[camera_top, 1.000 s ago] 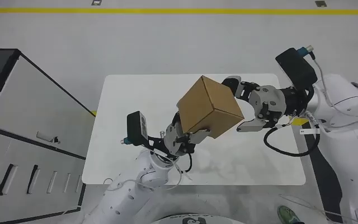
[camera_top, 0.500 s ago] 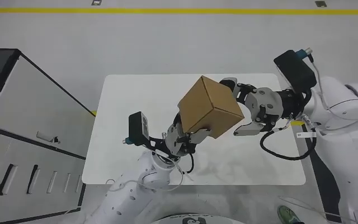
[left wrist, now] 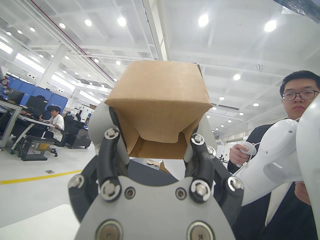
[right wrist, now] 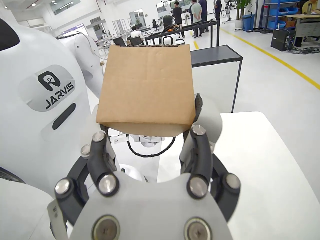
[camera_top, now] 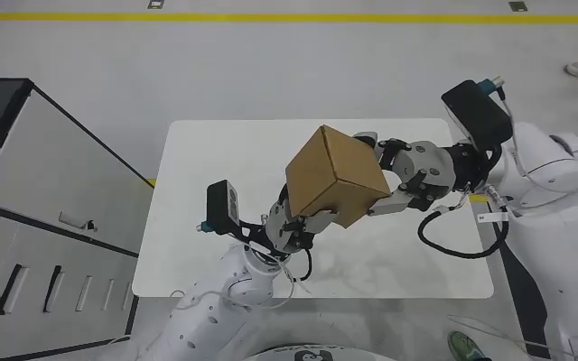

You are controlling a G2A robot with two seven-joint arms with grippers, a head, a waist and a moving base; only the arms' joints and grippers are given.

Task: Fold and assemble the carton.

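A brown cardboard carton (camera_top: 336, 176) is held up above the white table (camera_top: 226, 180), tilted, folded into a box shape. My left gripper (camera_top: 302, 217) grips it from below, shut on its lower end. In the left wrist view the carton (left wrist: 157, 96) sits between the fingers (left wrist: 100, 118), and its underside is open with a flap folded inward. My right gripper (camera_top: 372, 173) comes in from the right, its fingers closed on the carton's right end. In the right wrist view the carton (right wrist: 147, 88) fills the gap, with a pad (right wrist: 198, 106) against each side.
A grey cabinet (camera_top: 54, 180) stands just left of the table. The table's bare surface (right wrist: 250, 151) lies under both arms. A yellow floor line (camera_top: 271, 16) runs beyond the far edge.
My right gripper has moved left, from a little off the carton to gripping its right end. The left gripper and carton have barely shifted.
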